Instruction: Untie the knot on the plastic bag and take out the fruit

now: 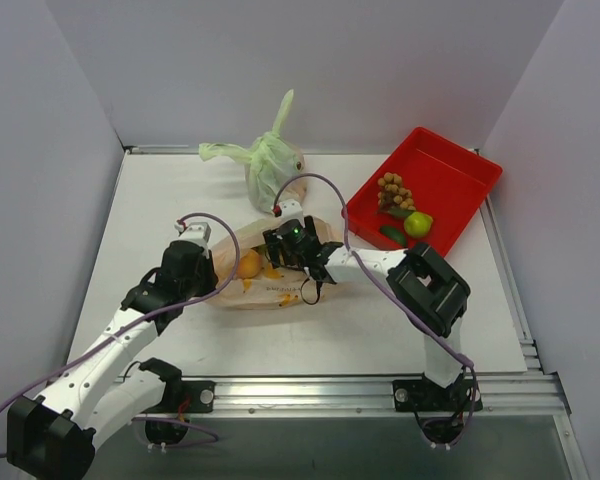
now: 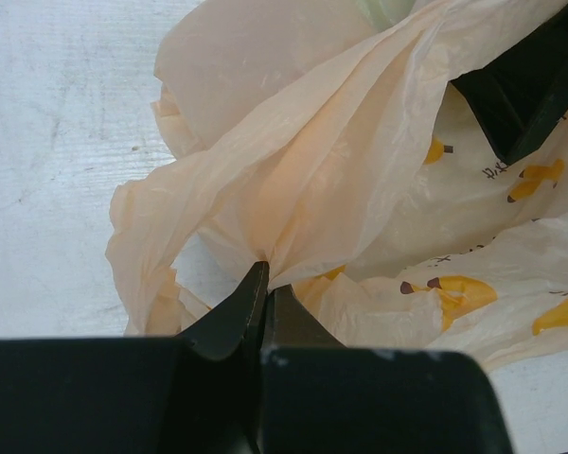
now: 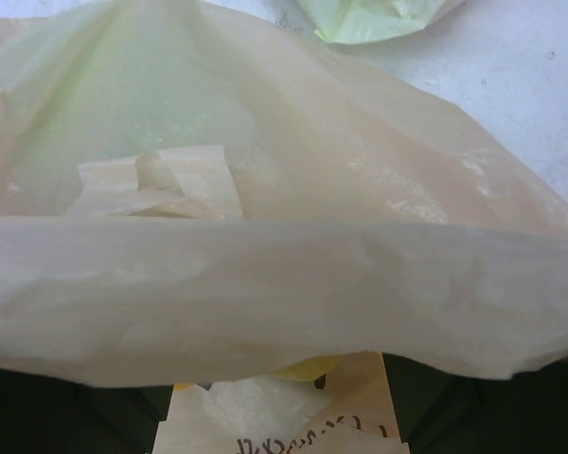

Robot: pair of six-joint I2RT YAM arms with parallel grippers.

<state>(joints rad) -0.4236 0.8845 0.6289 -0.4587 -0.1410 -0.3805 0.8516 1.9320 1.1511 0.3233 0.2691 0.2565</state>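
A red rectangular plastic tray (image 1: 470,165) holds a cluster of small brown balls (image 1: 392,190) and a round green apple (image 1: 417,223). The thin pale orange printed plastic bag (image 1: 255,292) lies mid-table, crinkled, with a round orange fruit (image 1: 248,265) inside. A tied translucent green bag (image 1: 270,170) stands just behind it. The left gripper (image 2: 265,282) pinches a fold of the orange bag. The right gripper (image 1: 282,247) sits in the bag's mouth, jaws apart, with film draped over them.

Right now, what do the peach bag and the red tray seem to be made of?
The peach bag looks like thin translucent plastic film, softly glossy: it creases finely and light glows through it. The red tray looks like rigid moulded plastic, smooth with a slight sheen, though coated metal cannot be ruled out.
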